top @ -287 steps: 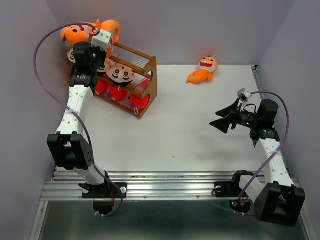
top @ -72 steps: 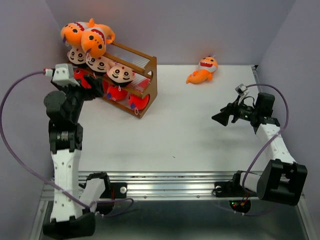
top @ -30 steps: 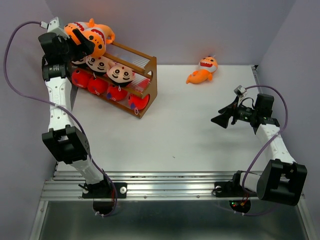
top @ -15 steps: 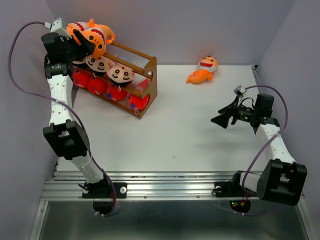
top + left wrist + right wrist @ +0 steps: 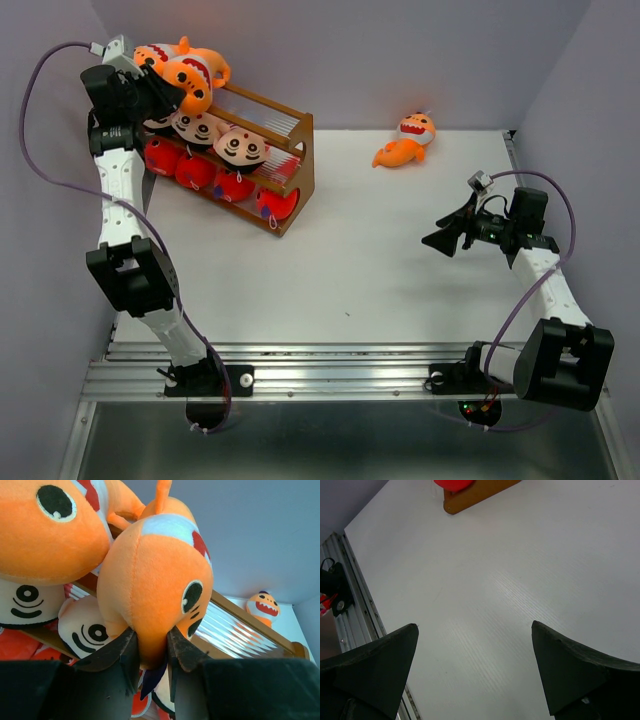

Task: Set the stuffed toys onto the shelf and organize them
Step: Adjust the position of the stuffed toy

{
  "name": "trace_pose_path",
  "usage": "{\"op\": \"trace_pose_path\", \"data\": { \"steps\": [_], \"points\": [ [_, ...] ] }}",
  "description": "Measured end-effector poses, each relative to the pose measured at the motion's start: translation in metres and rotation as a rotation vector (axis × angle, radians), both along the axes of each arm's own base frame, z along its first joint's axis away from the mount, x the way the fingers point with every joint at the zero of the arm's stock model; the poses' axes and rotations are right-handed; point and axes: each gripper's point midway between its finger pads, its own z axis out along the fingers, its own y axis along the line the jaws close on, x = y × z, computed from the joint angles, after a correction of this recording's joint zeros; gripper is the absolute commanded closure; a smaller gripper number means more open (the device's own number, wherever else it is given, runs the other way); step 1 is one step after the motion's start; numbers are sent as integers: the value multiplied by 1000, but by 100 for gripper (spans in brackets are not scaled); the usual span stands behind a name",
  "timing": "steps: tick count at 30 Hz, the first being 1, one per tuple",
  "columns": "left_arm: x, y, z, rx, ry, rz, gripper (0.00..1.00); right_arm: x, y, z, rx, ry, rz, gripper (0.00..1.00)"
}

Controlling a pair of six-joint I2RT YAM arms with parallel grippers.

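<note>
At the far left corner of the white tabletop (image 5: pixel 380 270), we see the brown wooden three-tier shelf (image 5: pixel 303 165) with pale rod slats, standing at an angle to the back wall. The left fingers (image 5: pixel 125 652) are closed on the underside of an orange plush shark (image 5: pixel 155 580), one black finger pressed into each side of its soft body, at the left end of the shelf's top tier. A second orange plush shark (image 5: pixel 45 530) lies touching it, on its left in the wrist view. Below them we find the black-haired plush boys (image 5: pixel 240 148) in a row, and under those the red plush sharks (image 5: pixel 235 185) on the lowest tier. A third orange plush shark (image 5: pixel 405 140) lies alone on the tabletop near the back wall, well apart from the shelf. The right fingers (image 5: pixel 380 655) are spread wide and hold nothing, hovering above the tabletop on the right side and pointing toward the shelf.
</note>
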Motion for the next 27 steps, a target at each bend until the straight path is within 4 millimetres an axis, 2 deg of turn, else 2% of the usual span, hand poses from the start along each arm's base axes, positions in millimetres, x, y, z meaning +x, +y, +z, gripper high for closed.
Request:
{"op": "trace_pose_path", "data": {
  "steps": [7,12,15,22,27],
  "points": [
    [-5,-9,8,-19,-32,-89,92,0,0,0,0,0,0,0],
    [-9,-19,12,-102,-52,-170,96,0,0,0,1,0,1,0],
    [-12,-15,8,-184,-46,-182,100,0,0,0,2,0,3,0],
    [-21,5,-6,-422,2,-151,100,-1,1,1,4,-1,5,0],
    [-22,6,-4,-504,13,-153,100,-1,1,1,4,-1,5,0]
  ]
}}
